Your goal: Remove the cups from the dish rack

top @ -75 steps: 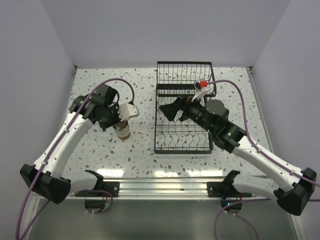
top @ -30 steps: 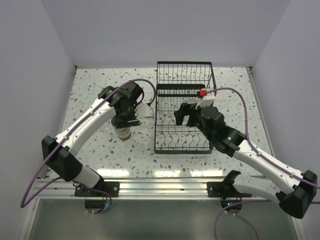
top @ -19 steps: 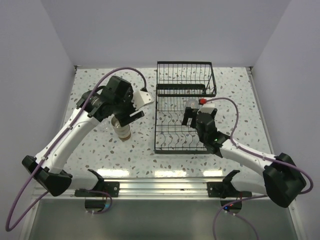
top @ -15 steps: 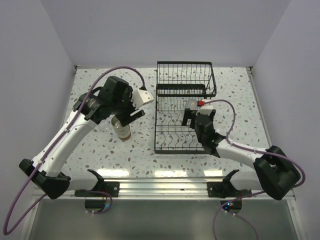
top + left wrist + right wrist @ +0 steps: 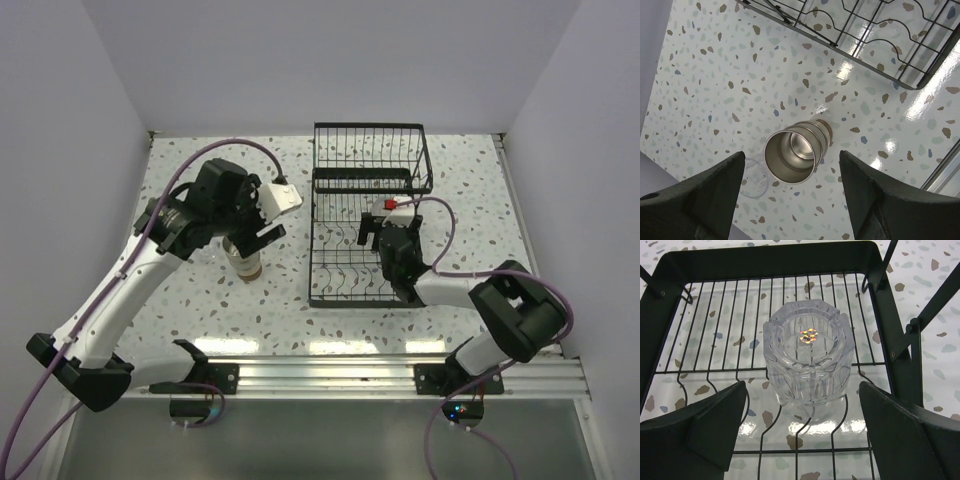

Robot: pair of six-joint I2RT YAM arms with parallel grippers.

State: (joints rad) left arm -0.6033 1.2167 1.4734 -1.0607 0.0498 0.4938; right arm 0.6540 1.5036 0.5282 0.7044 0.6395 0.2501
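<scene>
A stack of brown cups [image 5: 247,264] stands upright on the table left of the dish rack [image 5: 415,190]. From the left wrist view its shiny grey inside [image 5: 792,157] faces up. A clear cup [image 5: 756,179] stands on the table, close beside the stack. My left gripper [image 5: 792,155] hovers above the stack, open, with nothing held. Inside the dish rack [image 5: 765,260] another clear cup [image 5: 807,350] sits upside down on the wires. My right gripper [image 5: 802,385] is open, one finger on each side of that cup's near end, apart from it.
The rack's near corner [image 5: 865,40] lies just right of the stack. A taller wire basket section [image 5: 370,150] stands at the rack's far end. A metal rail [image 5: 330,375] runs along the table's near edge.
My left gripper has opened wider and lifted away from the stack of brown cups. My right arm has folded down, bringing its open gripper low into the rack at the clear cup.
</scene>
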